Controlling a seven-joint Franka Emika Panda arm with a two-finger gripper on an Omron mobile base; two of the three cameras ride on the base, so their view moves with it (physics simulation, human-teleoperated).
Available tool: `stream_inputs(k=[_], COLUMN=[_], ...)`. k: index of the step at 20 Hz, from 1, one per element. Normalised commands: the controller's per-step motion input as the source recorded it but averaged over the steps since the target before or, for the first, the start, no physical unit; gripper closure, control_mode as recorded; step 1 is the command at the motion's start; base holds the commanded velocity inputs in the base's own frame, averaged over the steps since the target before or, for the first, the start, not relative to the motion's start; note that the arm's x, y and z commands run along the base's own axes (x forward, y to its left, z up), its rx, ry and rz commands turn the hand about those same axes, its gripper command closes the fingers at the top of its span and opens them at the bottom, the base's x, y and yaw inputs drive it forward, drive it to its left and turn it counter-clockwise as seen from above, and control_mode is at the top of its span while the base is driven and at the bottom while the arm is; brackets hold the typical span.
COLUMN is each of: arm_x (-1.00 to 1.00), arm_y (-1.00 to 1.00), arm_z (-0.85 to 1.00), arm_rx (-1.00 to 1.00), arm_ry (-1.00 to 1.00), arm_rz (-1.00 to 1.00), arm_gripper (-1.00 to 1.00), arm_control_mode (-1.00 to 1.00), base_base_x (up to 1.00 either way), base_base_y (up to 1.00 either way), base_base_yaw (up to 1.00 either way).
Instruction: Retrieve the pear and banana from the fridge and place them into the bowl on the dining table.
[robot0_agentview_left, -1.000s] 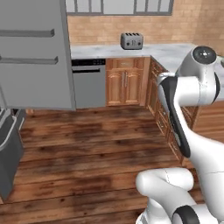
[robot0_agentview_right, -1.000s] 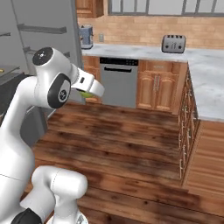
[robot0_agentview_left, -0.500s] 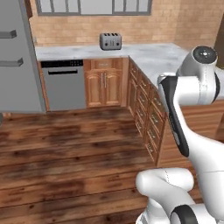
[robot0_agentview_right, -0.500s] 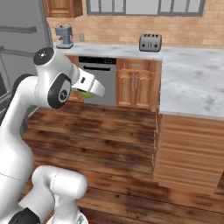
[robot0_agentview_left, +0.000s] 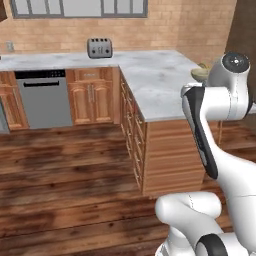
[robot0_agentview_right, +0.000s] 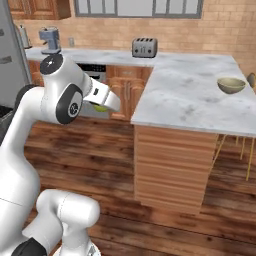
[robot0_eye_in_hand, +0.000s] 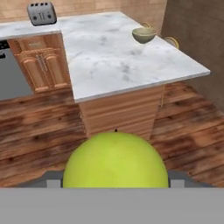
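Observation:
A shiny yellow-green pear fills the bottom of the hand view, and my gripper is shut on it, held up in front of the arm at about counter height. From the right base view the pear peeks out under the white hand. The olive-tan bowl stands near the far right edge of the marble-topped dining table. The hand view has the bowl well ahead, across the table top. A strip of the grey fridge shows at the far left. The banana is out of view.
A steel toaster sits on the back wall counter, with a dishwasher and wooden cabinets below. A coffee machine stands at the back left. Stool legs show beyond the table's right side. Wooden floor lies between me and the table.
The whole picture has swung: the base has turned right, the fridge has slid off to the left and the table with the bowl has come into view. The pear stays in the gripper.

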Motion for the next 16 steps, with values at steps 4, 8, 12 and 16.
stream_inputs(k=[4, 8, 12, 16], arm_x=[0.0, 0.0, 0.0, 0.0], arm_y=[0.0, 0.0, 0.0, 0.0], arm_z=[0.0, 0.0, 0.0, 0.0], arm_rx=[0.0, 0.0, 0.0, 0.0], arm_ry=[0.0, 0.0, 0.0, 0.0], arm_rz=[0.0, 0.0, 0.0, 0.0], arm_gripper=[1.0, 1.0, 1.0, 1.0], arm_control_mode=[1.0, 1.0, 1.0, 1.0], base_base_x=[0.01, 0.06, 0.09, 0.2], base_base_y=[-1.0, -1.0, -1.0, -1.0], base_base_yaw=[-0.01, 0.0, 0.0, 0.0])
